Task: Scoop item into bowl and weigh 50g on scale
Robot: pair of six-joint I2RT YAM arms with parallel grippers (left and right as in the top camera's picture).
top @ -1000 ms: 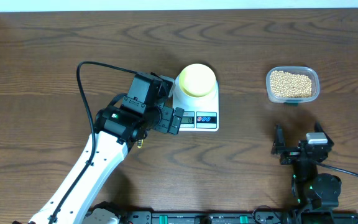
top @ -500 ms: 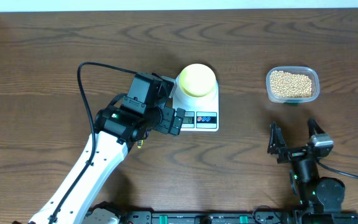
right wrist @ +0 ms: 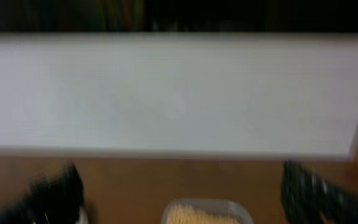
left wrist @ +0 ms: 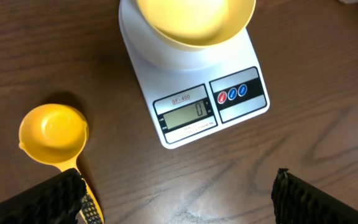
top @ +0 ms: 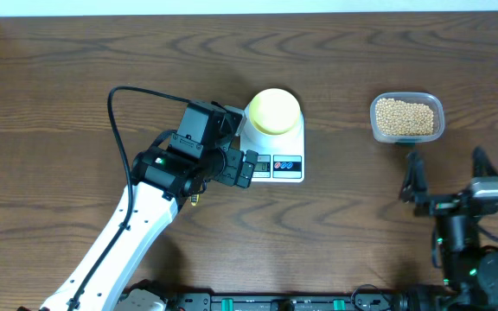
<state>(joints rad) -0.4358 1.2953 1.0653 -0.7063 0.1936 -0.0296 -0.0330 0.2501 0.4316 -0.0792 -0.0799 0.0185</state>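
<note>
The empty bowl (top: 273, 111) stands on the scale (top: 285, 164), probably for weighing while it fills, the beans (top: 406, 117) lie in a tub (top: 373, 119) right of the scale, and left gripper (left wrist: 179, 202) and right gripper (top: 448, 183) are open, holding nothing.

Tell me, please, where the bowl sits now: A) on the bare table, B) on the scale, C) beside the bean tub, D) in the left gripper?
B: the left wrist view shows the bowl resting on top of the scale.

One scale (top: 273, 149), one bowl (top: 273, 111), one scoop (left wrist: 53, 132), one tub (top: 373, 119) holding many beans (top: 405, 116), one tabletop (top: 59, 69).
</note>
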